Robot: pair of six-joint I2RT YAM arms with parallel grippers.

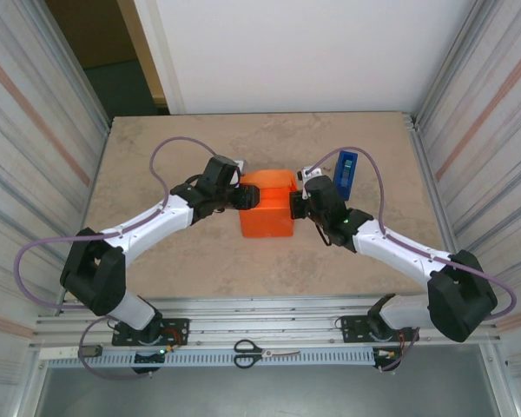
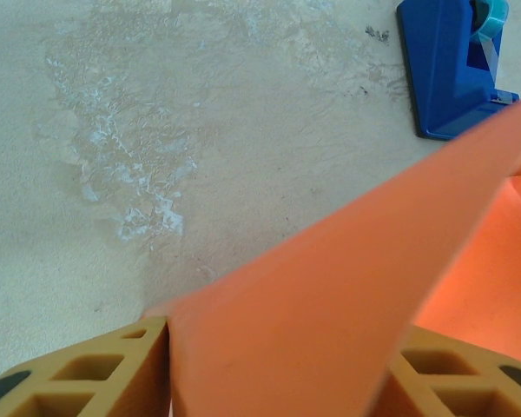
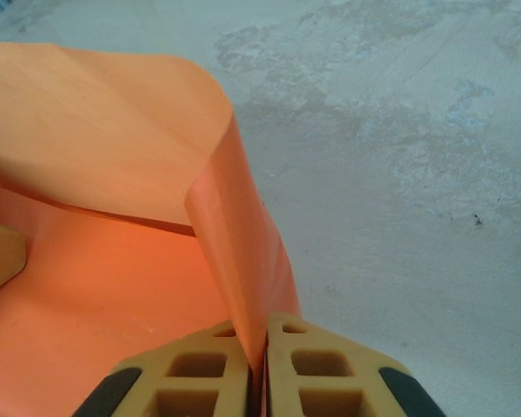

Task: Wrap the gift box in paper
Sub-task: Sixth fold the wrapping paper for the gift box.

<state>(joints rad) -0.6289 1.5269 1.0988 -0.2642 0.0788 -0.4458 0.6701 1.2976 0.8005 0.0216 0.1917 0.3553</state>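
Paper: orange, folded up into a blocky bundle at the middle of the table, between the two grippers.
Box: covered by the paper; cannot be told apart from it.
Left gripper: at the bundle's left side. In the left wrist view its fingers stand apart and a wide flap of paper rises through the gap between them. The left finger touches the flap's edge; whether the flap is squeezed, I cannot tell.
Right gripper: at the bundle's right side. In the right wrist view the fingers are together, clamped on a thin upright fold of paper.
Dispenser: blue, on the table just beyond the right gripper, apart from the paper.
Scissors: on the near rail, between the arm bases.
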